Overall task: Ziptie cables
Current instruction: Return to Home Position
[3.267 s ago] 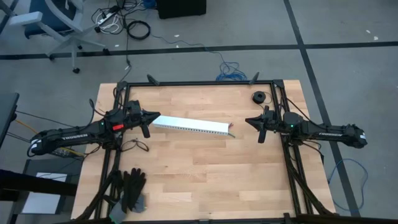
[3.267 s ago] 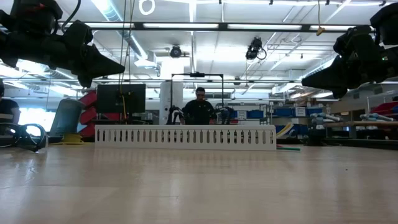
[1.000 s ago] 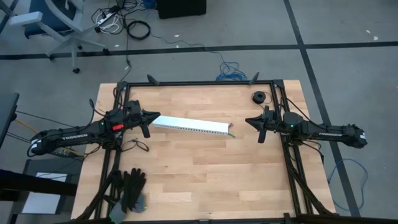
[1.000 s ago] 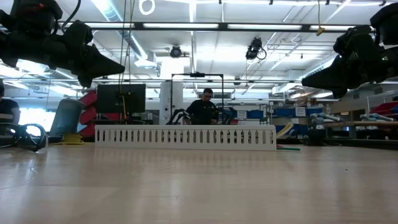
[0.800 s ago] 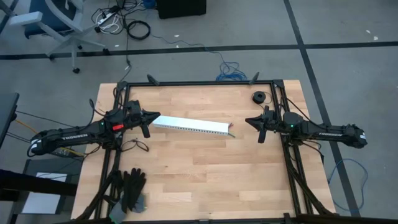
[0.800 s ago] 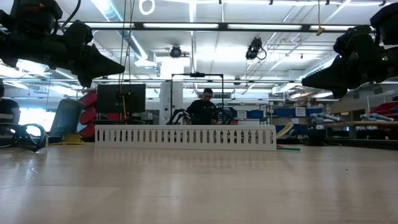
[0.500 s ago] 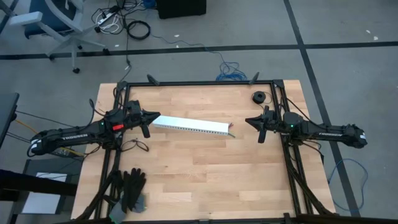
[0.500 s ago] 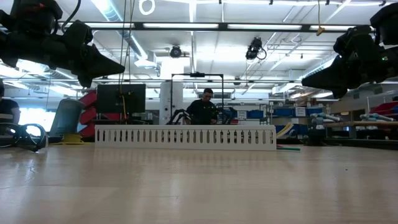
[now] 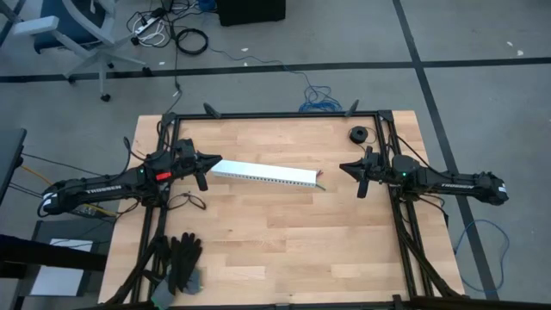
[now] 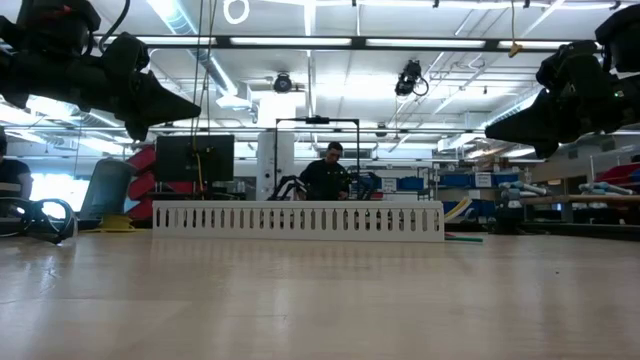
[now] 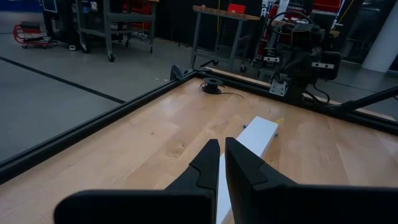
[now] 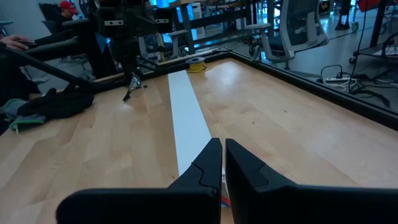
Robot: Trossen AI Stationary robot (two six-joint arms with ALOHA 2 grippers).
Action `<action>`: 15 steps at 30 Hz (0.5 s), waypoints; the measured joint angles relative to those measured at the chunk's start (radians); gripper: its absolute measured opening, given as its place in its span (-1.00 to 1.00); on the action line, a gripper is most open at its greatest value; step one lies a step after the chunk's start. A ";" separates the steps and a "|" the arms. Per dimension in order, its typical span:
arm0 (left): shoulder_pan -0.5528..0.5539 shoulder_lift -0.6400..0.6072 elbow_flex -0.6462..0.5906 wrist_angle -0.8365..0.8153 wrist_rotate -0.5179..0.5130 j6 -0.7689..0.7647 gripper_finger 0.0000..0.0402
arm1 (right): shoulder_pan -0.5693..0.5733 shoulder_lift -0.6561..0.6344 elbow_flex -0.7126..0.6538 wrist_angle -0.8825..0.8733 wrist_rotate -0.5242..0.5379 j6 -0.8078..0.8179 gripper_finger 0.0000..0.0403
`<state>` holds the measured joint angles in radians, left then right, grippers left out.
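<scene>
High view: left gripper (image 9: 212,161) and right gripper (image 9: 344,168) were both raised, pinched closed, empty. Duct (image 9: 265,174) lay between them; cables (image 9: 320,180) poked out its end nearest right gripper.

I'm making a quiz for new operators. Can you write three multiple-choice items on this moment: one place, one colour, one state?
1. Where does the white duct lie?
A. On the table, between the left gripper and the right gripper
B. On the floor
C. Lifted by the right arm

2. What colour are the gloves at the table's edge?
A. Red
B. Black
C. White

3. How are the left gripper's fingers?
A. Spread wide
B. Shut, holding nothing
C. Shut on the duct

Answers: 1 A, the high view shows it flat on the wood between both arms. 2 B, they look black from above. 3 B, the left wrist view shows the fingers together, clear of the duct.
</scene>
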<state>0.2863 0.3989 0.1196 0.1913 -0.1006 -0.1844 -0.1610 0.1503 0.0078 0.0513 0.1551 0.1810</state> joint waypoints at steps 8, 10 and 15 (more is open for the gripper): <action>0.000 0.000 0.000 0.000 0.000 0.000 -1.00 | 0.000 0.000 0.000 0.000 0.000 0.000 -0.98; 0.000 0.000 0.000 0.000 0.000 0.000 -1.00 | 0.000 0.000 0.000 0.000 0.000 0.000 -0.97; 0.000 0.000 0.000 0.000 0.000 0.000 -1.00 | 0.000 0.000 0.000 0.000 0.000 0.000 -0.97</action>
<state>0.2861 0.3988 0.1196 0.1917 -0.1007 -0.1845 -0.1612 0.1501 0.0078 0.0512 0.1550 0.1810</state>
